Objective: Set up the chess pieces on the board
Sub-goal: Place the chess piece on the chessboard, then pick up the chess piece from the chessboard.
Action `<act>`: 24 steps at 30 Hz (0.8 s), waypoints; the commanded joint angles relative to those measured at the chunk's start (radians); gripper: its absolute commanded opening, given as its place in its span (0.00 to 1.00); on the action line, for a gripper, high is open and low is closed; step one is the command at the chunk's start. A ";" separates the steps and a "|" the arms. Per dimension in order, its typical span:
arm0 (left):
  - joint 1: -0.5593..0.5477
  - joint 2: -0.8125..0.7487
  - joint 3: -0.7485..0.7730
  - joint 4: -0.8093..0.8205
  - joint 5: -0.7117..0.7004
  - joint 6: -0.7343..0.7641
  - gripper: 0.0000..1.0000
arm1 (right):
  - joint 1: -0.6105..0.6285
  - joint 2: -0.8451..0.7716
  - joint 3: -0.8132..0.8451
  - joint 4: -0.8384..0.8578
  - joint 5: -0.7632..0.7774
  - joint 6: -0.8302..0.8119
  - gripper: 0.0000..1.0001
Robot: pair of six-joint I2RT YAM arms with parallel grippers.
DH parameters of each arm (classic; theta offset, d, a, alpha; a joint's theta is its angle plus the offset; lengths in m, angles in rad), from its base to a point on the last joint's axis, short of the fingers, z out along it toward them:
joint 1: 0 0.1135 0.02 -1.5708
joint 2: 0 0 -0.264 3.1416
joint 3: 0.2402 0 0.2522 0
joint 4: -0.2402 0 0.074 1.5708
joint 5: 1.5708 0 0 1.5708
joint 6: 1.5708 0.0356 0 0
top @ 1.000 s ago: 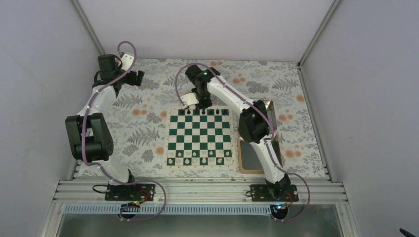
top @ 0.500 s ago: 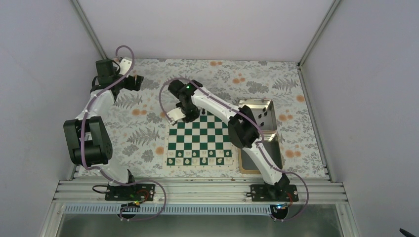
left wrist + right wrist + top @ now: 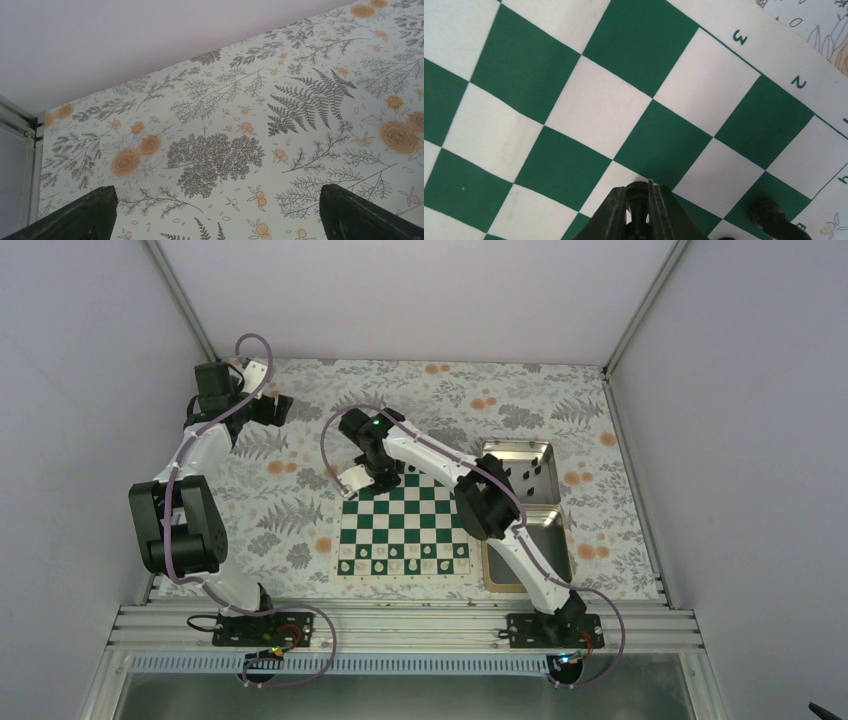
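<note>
The green and white board (image 3: 400,525) lies in the middle of the table. My right gripper (image 3: 379,480) hangs over its far left corner. In the right wrist view this gripper (image 3: 639,186) is shut on a small black chess piece (image 3: 638,204), upright just above the board's squares (image 3: 589,110). Another black piece (image 3: 774,222) stands near the board's edge, to the right of the jaws. My left gripper (image 3: 274,408) is off the board at the far left, and stands open (image 3: 215,215) over the flowered cloth with nothing between its fingers.
Cream pieces (image 3: 405,560) fill the board's near rows. Two silver tins stand right of the board; the far one (image 3: 505,453) holds several black pieces, the near one (image 3: 545,515) is partly under the right arm. Walls close in at the back and sides.
My right arm has come down and moved a little left and toward the near side, at the board's far left corner, still shut on the piece. The left arm has shifted slightly.
</note>
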 commanded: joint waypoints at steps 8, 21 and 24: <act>0.006 -0.026 -0.004 0.003 0.071 0.045 1.00 | 0.001 -0.020 0.014 0.041 -0.047 0.025 0.34; -0.191 -0.129 -0.003 -0.254 0.006 0.237 1.00 | -0.226 -0.324 -0.125 -0.017 -0.186 0.186 0.50; -0.269 -0.131 0.020 -0.393 0.004 0.278 1.00 | -0.349 -0.425 -0.265 -0.034 -0.177 0.227 0.58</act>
